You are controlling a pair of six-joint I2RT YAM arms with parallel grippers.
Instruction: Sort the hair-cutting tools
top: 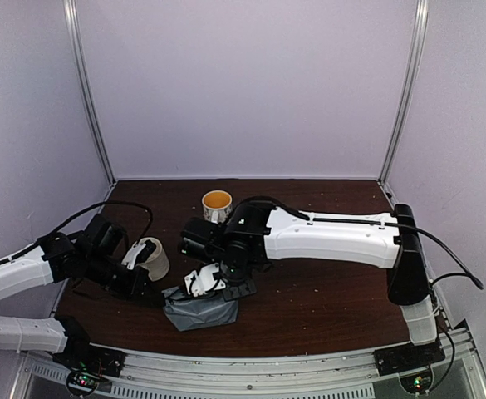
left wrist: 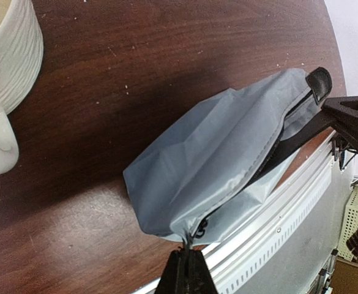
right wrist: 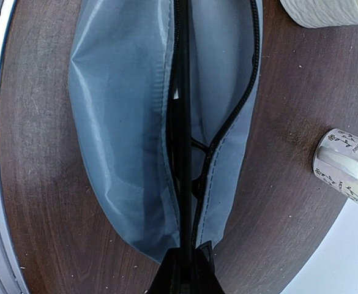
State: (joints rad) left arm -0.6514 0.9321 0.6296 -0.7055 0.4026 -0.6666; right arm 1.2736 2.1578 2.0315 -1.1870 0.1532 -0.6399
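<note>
At table [top: 309, 307] front, L gripper [left wrist: 186, 256] pinches pouch [left wrist: 209, 159], R gripper [right wrist: 184, 260] pinches comb [right wrist: 183, 153]

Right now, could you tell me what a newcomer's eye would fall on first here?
The grey pouch at the table's near edge stands out, with its zip open. The left hand pinches one end of it, while the right hand holds a long black comb lengthwise in the opening.

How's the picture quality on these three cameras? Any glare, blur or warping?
Top external: dim and soft, dark table swallowing detail near the grey pouch. Left wrist: sharp pouch, table edge bowed by the lens, cream mug's ridges visible. Right wrist: crisp zip, fingers blurred.
</note>
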